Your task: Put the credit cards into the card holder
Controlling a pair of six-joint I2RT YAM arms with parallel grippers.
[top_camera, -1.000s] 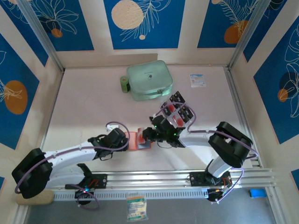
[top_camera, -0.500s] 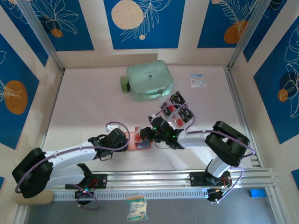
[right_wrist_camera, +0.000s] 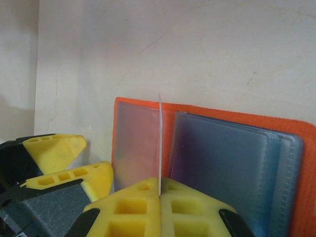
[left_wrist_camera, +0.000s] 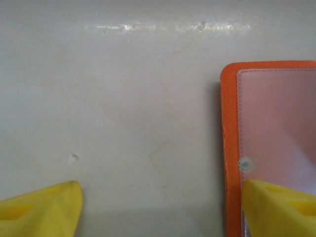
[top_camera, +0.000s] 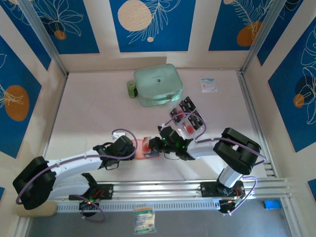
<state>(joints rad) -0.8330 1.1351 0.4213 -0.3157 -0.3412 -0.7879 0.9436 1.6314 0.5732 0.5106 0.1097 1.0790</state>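
Observation:
The card holder (top_camera: 141, 149) lies open and flat on the table, an orange wallet with a clear pocket (left_wrist_camera: 281, 123) and grey-blue sleeves (right_wrist_camera: 227, 163). My right gripper (right_wrist_camera: 159, 193) is shut on a credit card (right_wrist_camera: 159, 143), seen edge-on, standing upright over the fold between the pocket and the sleeves. From the top it is at the holder's right side (top_camera: 155, 145). My left gripper (left_wrist_camera: 160, 195) is open at the holder's left edge (top_camera: 135, 147); one yellow fingertip (left_wrist_camera: 276, 207) rests on the clear pocket, the other on bare table. More credit cards (top_camera: 186, 116) stand in a clear rack behind the right arm.
A mint-green zip case (top_camera: 158, 85) and a small green roll (top_camera: 131, 89) sit at the back, a white-and-blue packet (top_camera: 209, 85) at the back right. A metal rail (top_camera: 163, 190) runs along the near edge, with a packet (top_camera: 144, 219) below it.
My right gripper has barely moved with the card, still over the open holder. The left gripper has stayed at the holder's edge, its jaws a little narrower.

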